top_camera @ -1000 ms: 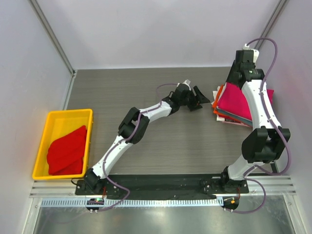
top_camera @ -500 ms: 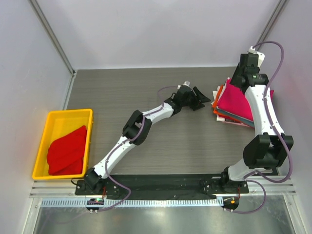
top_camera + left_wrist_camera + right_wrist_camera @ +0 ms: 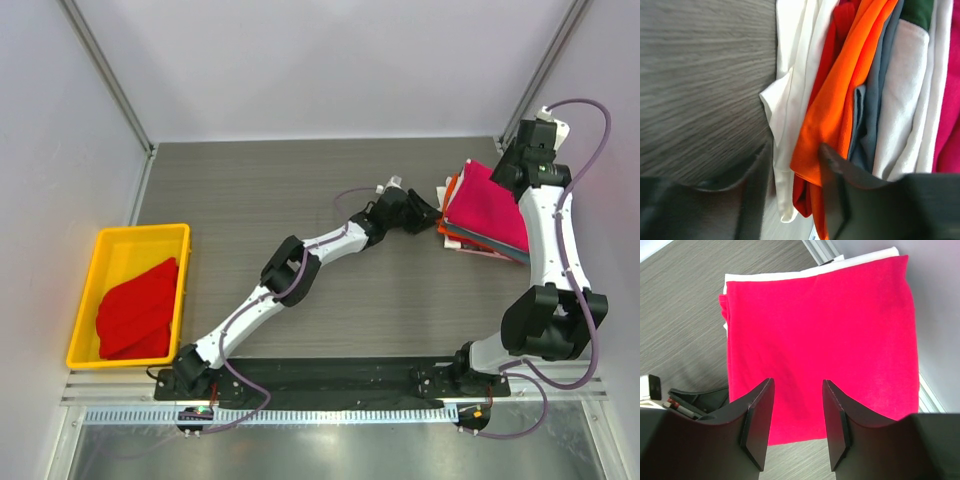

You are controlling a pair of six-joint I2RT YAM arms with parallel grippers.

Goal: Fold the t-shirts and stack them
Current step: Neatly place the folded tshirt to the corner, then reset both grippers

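1. A grey wood-grain table (image 3: 300, 190) stands between pale walls; a yellow tray (image 3: 125, 250) at its left edge holds a loose darker red t-shirt (image 3: 135, 310); the stack of folded t-shirts (image 3: 455, 240) lies at the far right, the magenta-pink t-shirt (image 3: 490, 205) on top.
2. Since a second ago the left gripper (image 3: 422, 212) has slid right across the table, from just short of the stack to its left edge; the right arm has drawn back from over the stack to the right and a little toward the front, so more of the magenta-pink top shows.
3. In the left wrist view the jaws straddle the edges of the white layer (image 3: 790, 75) and the orange layer (image 3: 850, 75); cloth fills the gap between them; whether they pinch it I cannot tell.
4. The right gripper (image 3: 796, 384) hangs above the magenta-pink t-shirt, its jaws parted at a middling width; nothing is between them and they touch nothing.
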